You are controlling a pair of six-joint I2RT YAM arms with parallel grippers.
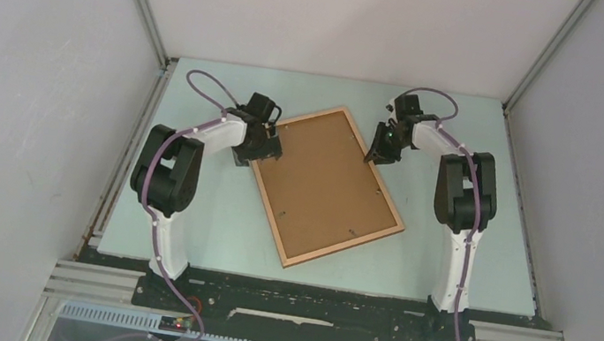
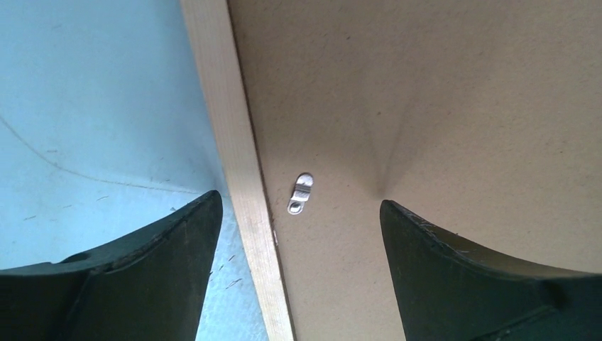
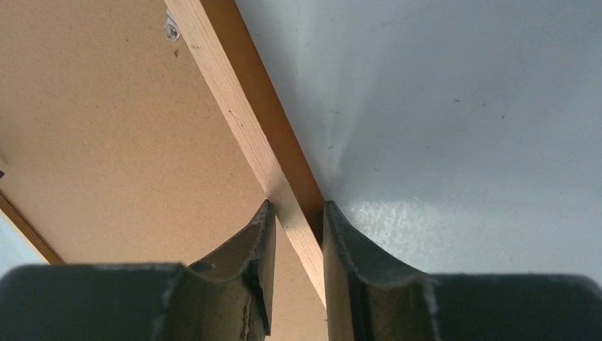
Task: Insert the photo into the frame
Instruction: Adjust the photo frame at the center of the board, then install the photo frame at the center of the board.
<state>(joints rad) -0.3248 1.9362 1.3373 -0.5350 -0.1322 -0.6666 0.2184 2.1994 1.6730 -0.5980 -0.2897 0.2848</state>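
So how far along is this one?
Backing board sits inside the face-down frame; no photo shows, so it may be underneath. Right gripper pinches the frame's rail; left gripper hangs open over a clip on the board. Left, probably: securing clips, letting go.

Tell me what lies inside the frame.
A brown backing board fills the frame, small metal clips near its edges. Anything beneath the board, the photo included, is hidden.

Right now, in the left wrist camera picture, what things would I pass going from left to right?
Blue-grey table → light wooden frame → small metal clip → brown backing board.
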